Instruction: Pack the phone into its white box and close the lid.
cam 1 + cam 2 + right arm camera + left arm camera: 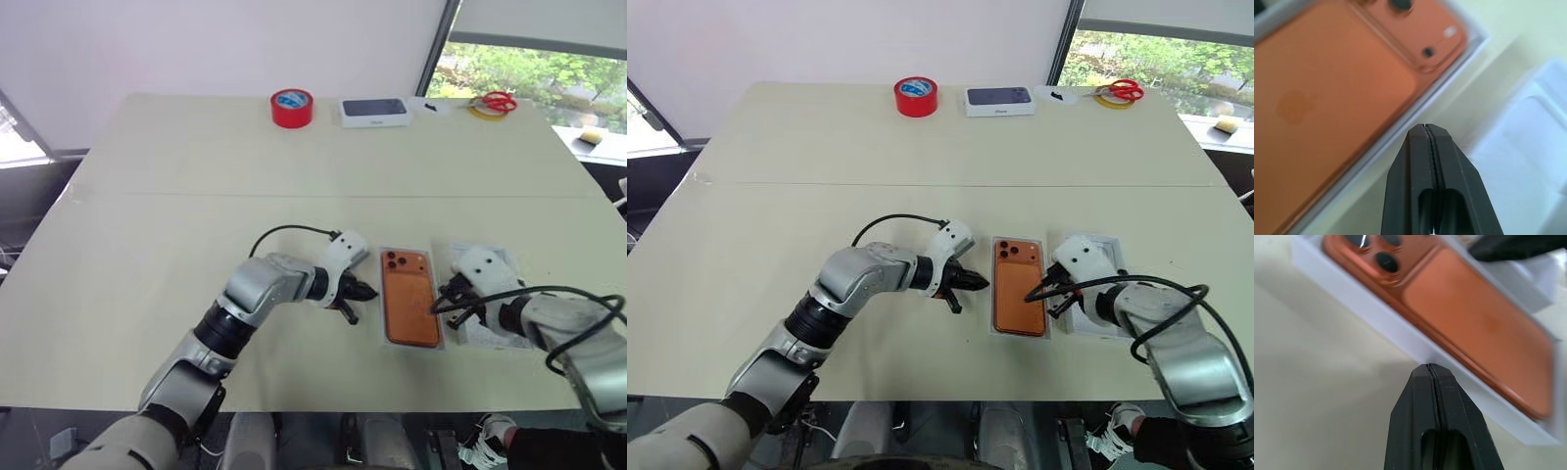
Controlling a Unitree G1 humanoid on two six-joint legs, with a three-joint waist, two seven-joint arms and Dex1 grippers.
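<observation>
The orange phone (409,299) lies back up inside the white box (1376,320), its camera lenses at the far end. The box sits near the table's front edge. My left gripper (370,291) is shut and empty, its tips just left of the box's left wall. On the other side my right gripper (1030,296) is also shut with nothing in it, hovering over the box's right edge. The lid (1528,147) lies right of the box, white inside facing up, partly covered by my right wrist.
At the table's far edge stand a red tape roll (292,108) and a smaller white box with a navy top (374,112). Farther right there are red-handled scissors (500,102). The table's front edge (323,406) runs well nearer to me than the grippers.
</observation>
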